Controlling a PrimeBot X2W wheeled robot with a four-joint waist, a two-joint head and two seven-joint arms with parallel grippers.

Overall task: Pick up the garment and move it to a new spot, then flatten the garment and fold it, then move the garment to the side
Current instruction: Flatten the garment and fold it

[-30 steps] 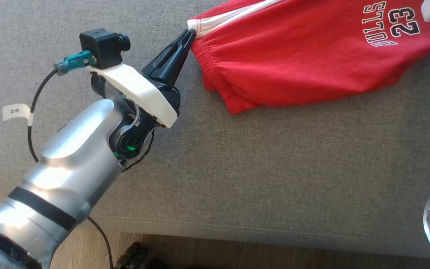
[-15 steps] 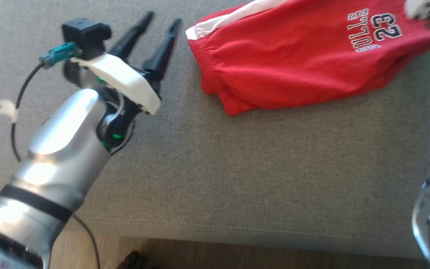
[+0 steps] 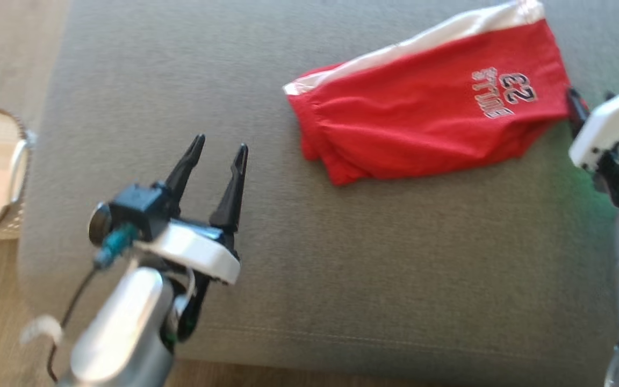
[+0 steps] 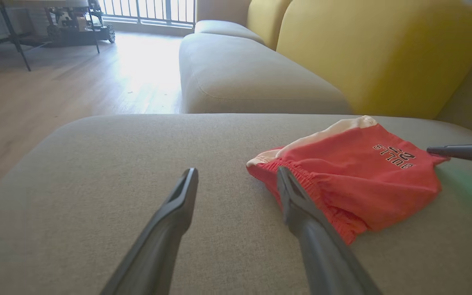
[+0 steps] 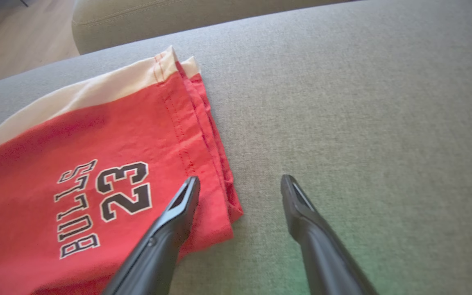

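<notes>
Grey sofa seat [image 3: 342, 301], yellow back cushions [image 4: 379, 53], sunlit wooden floor [image 4: 55, 102], barred window [image 4: 150, 10]

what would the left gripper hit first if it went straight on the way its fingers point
Likely bare grey cushion: the left gripper aims just left of the red shorts, though its height is unclear.

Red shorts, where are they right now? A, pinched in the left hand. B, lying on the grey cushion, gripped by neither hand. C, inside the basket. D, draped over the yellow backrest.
B: the red shorts lie on the grey cushion, with the left hand and right hand both open and gripping nothing.
</notes>
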